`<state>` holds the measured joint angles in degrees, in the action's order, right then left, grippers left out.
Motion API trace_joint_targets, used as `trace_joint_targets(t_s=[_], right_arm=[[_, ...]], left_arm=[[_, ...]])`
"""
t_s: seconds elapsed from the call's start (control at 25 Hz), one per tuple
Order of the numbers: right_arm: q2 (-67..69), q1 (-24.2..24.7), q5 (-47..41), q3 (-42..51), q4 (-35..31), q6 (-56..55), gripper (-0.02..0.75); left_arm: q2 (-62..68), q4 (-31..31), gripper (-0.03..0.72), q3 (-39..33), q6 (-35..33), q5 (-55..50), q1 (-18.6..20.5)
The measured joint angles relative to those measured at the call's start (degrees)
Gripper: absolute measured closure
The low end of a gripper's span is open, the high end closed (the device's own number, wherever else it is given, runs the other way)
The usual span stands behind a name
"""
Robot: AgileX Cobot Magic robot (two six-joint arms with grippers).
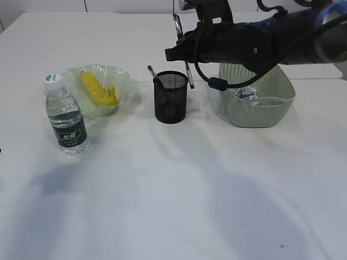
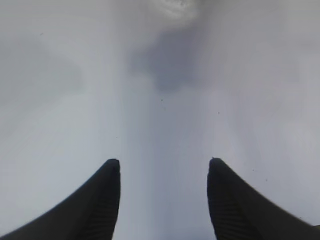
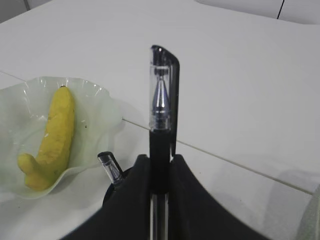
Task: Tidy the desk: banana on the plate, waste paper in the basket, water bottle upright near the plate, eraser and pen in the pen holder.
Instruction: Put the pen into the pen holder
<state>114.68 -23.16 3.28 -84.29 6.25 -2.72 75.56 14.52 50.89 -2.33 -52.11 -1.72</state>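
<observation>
Left of the black mesh pen holder (image 1: 171,97), which holds one pen (image 1: 155,77), a banana (image 1: 97,89) lies on the pale green plate (image 1: 122,77) beside the upright water bottle (image 1: 65,115); above its right rim hangs a second capped pen (image 3: 161,120), and right of it the basket (image 1: 257,96) holds crumpled paper (image 1: 246,95).

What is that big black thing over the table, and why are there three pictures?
It is a robot arm tidying a desk. One picture looks from in front; the other two come from little cameras on each arm's wrist. On the white table stand a water bottle, a plate with a banana, a black mesh pen holder with one pen already inside, and a green basket holding crumpled paper. The right gripper pinches a second pen above the holder. The left gripper is open, holding nothing.
</observation>
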Motion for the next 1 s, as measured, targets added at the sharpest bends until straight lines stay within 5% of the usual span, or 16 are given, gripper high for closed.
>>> trace_joint_targets(t_s=[1.0], right_arm=[[12.56, 0.00, 14.31, -7.39, 0.00, -1.98, 0.687]], left_arm=[[0.00, -0.23, 0.293, 0.00, 0.00, 0.00, 0.00]])
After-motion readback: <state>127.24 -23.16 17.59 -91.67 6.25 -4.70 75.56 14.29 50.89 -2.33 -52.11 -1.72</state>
